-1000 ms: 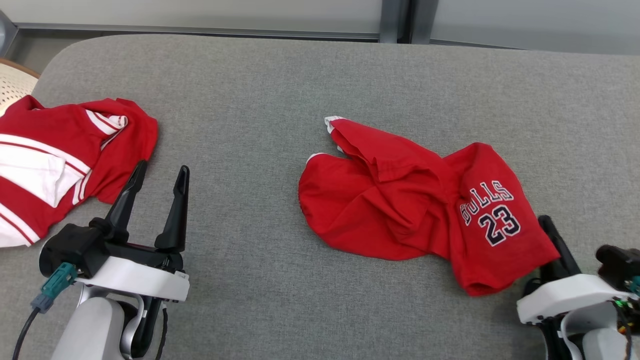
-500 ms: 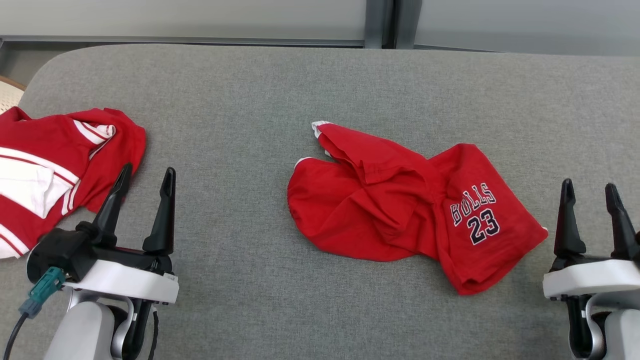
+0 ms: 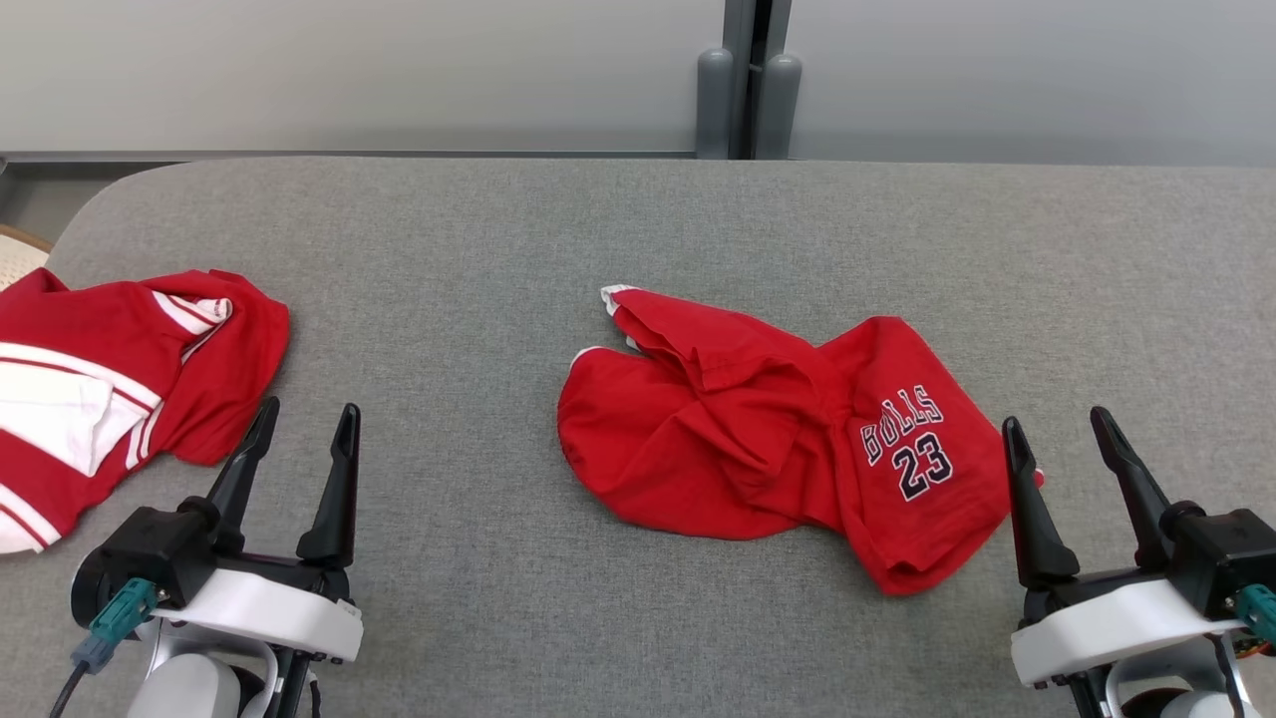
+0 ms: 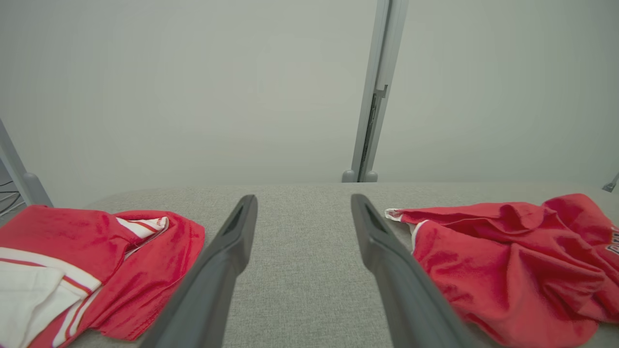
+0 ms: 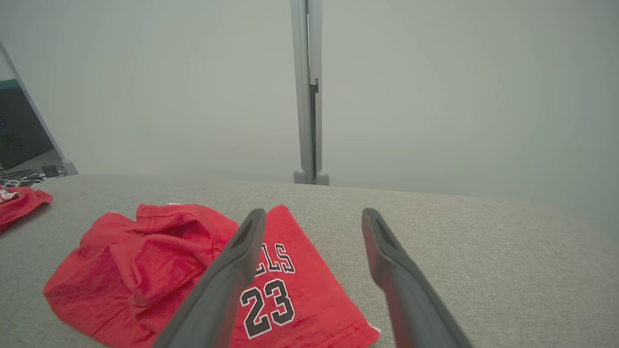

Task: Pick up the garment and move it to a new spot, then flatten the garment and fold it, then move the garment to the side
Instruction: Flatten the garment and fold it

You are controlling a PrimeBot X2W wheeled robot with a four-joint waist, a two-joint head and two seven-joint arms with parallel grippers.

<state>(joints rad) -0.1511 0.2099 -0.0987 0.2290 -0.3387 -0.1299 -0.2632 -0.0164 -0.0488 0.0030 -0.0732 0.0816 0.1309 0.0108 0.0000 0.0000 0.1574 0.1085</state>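
While both arms sit low at the near edge of the grey padded table [image 3: 478, 229], neither holds anything. The left gripper [image 3: 309, 407] has its fingers spread wide and empty, pointing away from the robot over bare fabric. The right gripper [image 3: 1055, 419] is the same: spread wide, nothing between the fingers. Its inner finger overlaps the right hem of the red jersey [image 3: 738, 439] in the head view; can't tell if it touches. In the right wrist view that finger crosses the print and the other sits over bare table.

Jersey lies crumpled right of table centre, between the two grippers and much nearer the right one. The "BULLS 23" print [image 3: 905, 444] faces up on its right part. Its left part is bunched in folds, with a bit of white trim [image 3: 613, 294] poking out at the far-left corner. Not flat, not folded.

A striped garment [image 3: 110, 379], red and white, is heaped at the table's left edge, just beside the left gripper's outer finger and well apart from the jersey. Pale wall panels and a grey post [image 3: 746, 90] stand behind the table.
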